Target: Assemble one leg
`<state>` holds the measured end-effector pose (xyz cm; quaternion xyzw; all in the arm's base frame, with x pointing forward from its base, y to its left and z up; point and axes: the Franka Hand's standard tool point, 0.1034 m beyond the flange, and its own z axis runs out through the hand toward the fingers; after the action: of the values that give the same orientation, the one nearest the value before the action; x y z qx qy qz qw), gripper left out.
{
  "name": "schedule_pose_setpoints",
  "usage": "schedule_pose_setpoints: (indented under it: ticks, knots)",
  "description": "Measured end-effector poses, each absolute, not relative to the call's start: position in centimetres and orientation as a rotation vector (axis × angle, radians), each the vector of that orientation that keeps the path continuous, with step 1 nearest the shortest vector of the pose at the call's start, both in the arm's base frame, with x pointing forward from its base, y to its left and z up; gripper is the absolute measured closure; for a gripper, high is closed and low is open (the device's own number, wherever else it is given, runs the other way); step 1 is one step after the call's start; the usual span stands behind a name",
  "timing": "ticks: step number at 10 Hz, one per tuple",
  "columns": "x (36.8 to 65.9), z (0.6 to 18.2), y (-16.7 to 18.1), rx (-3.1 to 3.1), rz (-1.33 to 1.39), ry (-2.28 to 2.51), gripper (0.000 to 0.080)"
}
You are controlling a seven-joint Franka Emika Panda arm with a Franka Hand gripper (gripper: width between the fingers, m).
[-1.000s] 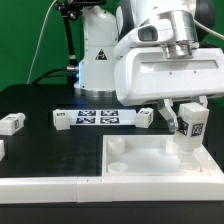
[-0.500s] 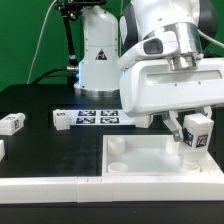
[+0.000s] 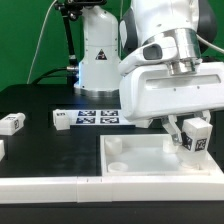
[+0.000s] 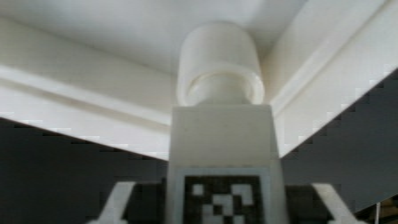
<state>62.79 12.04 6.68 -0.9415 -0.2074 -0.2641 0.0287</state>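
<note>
One leg [image 3: 196, 138], a small white tagged block, sits tilted and clamped between the fingers [image 3: 178, 126] of the gripper [image 3: 192, 134]. It hangs over the square panel [image 3: 140, 162] on the black table [image 3: 40, 150], probably aimed at the corner socket on the exterior view's right.

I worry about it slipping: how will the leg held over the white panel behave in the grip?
Probably rigid: the leg looks like solid moulded plastic, unbent in the gripper. Likely light, being small beside the panel. Its smooth faces might slip or twist between the fingers; in the exterior view it appears slightly tilted.
</note>
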Motion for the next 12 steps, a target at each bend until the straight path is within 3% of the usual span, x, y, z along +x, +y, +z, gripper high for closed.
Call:
schedule_pose_setpoints:
  ticks: [5, 6, 7, 8, 9, 12]
  knots:
    - [62.63, 6.23, 12.03, -2.897, -0.851, -0.633, 0.0514]
    - [62.62, 6.22, 12.03, -2.897, -0.851, -0.633, 0.0437]
    - [62.62, 6.22, 12.03, -2.897, -0.851, -0.633, 0.0437]
    - [62.62, 6.22, 12.03, -2.897, -0.851, -0.633, 0.0253]
    - [62.62, 6.22, 12.03, -2.897, -0.851, -0.633, 0.0171]
    - [62.62, 6.22, 12.03, -2.897, -0.851, -0.633, 0.0151]
